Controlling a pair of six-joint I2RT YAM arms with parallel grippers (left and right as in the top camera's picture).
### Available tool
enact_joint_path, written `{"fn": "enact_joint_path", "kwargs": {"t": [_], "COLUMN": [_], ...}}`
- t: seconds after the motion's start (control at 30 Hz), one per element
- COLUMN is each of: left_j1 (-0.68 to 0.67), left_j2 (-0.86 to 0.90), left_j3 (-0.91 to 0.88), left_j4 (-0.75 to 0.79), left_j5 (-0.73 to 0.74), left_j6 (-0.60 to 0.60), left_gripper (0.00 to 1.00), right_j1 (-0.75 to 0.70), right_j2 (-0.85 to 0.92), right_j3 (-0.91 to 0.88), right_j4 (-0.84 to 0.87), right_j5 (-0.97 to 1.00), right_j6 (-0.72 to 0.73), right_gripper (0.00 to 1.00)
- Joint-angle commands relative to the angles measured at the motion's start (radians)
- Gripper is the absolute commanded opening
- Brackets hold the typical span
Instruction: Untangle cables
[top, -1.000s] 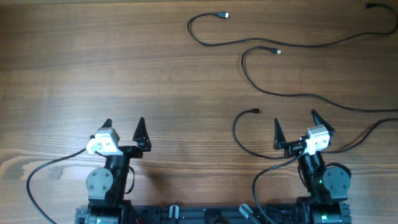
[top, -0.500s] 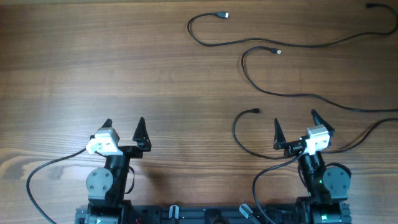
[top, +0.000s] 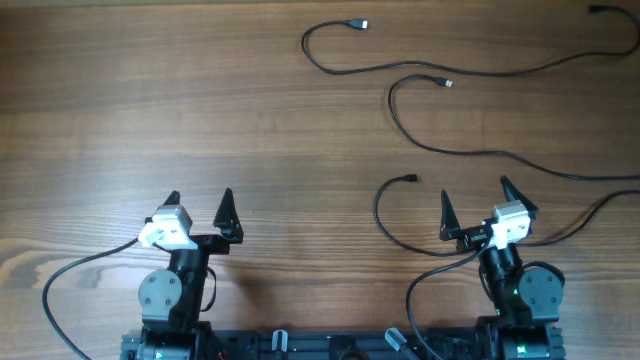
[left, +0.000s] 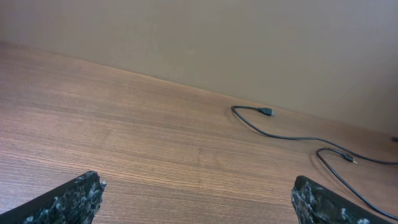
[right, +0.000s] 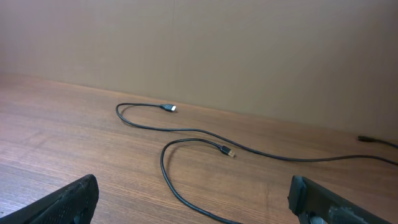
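Note:
Three thin black cables lie apart on the wooden table, none crossing. The far cable runs from a plug at the back to the right edge; it shows in the left wrist view and right wrist view. The middle cable curves right, seen in the right wrist view. The near cable loops beside my right gripper, which is open and empty. My left gripper is open and empty at the front left, far from all cables.
Thicker black wires run from the arm bases at the front edge. A plain wall stands behind the table's far edge.

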Motion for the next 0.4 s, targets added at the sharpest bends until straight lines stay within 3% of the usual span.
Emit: {"fn": "enact_joint_path", "kwargs": {"t": [0.0, 0.37], "left_j1": [-0.005, -0.005], "left_j2": [-0.008, -0.008], "left_j3": [-0.005, -0.005], "left_j4": [0.002, 0.002], "left_j5": [0.001, 0.001], "left_j6": [-0.009, -0.009], "left_gripper": [1.00, 1.00], "right_j1": [-0.005, -0.005], "right_j2": [-0.014, -0.014], "right_j3": [-0.001, -0.001], "right_j4": [0.002, 0.002], "right_j5": [0.024, 0.024], "right_j6": [-0.003, -0.003], "right_gripper": [0.99, 1.00]}}
